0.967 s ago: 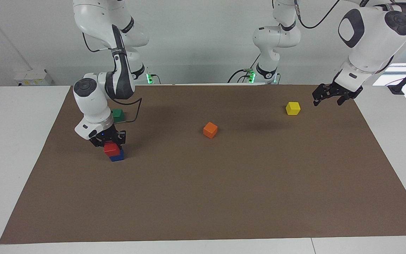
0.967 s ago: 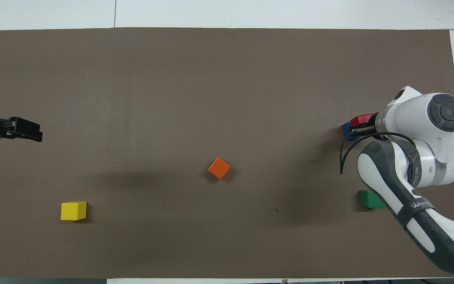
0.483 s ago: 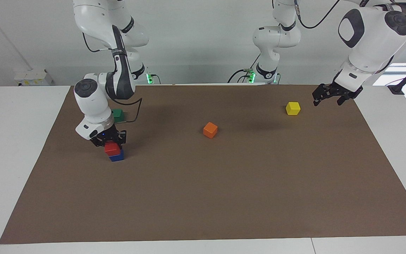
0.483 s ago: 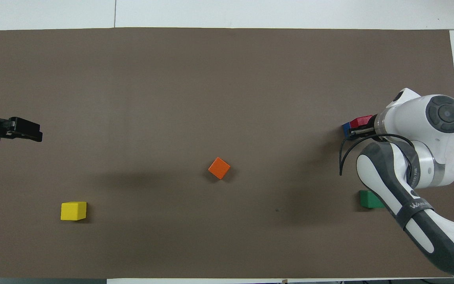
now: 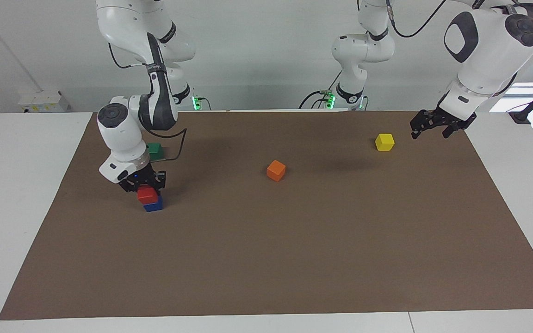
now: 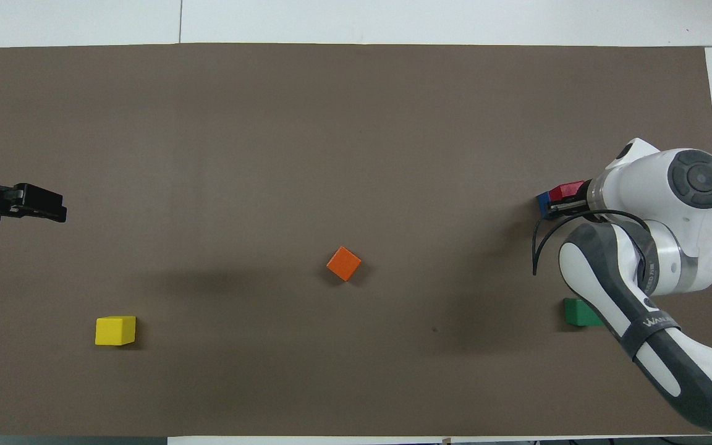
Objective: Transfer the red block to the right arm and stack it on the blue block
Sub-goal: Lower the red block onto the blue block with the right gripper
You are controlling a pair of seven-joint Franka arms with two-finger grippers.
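Observation:
The red block [image 5: 147, 195] rests on top of the blue block [image 5: 153, 206] at the right arm's end of the mat, set a little off its centre. My right gripper [image 5: 146, 188] comes down from above and is shut on the red block. From overhead, only slivers of the red block [image 6: 567, 190] and the blue block [image 6: 542, 203] show past the right gripper [image 6: 559, 203] and its wrist. My left gripper [image 5: 434, 131] hangs open and empty over the mat's edge at the left arm's end, beside the yellow block, and waits there [image 6: 34, 204].
A green block [image 5: 155, 150] lies nearer to the robots than the stack, partly hidden by the right arm. An orange block [image 5: 275, 170] sits mid-mat. A yellow block [image 5: 384, 142] lies toward the left arm's end. The brown mat [image 5: 266, 259] covers the table.
The right arm's wrist has shifted very slightly above the stack. The blocks and the left arm stay where they were.

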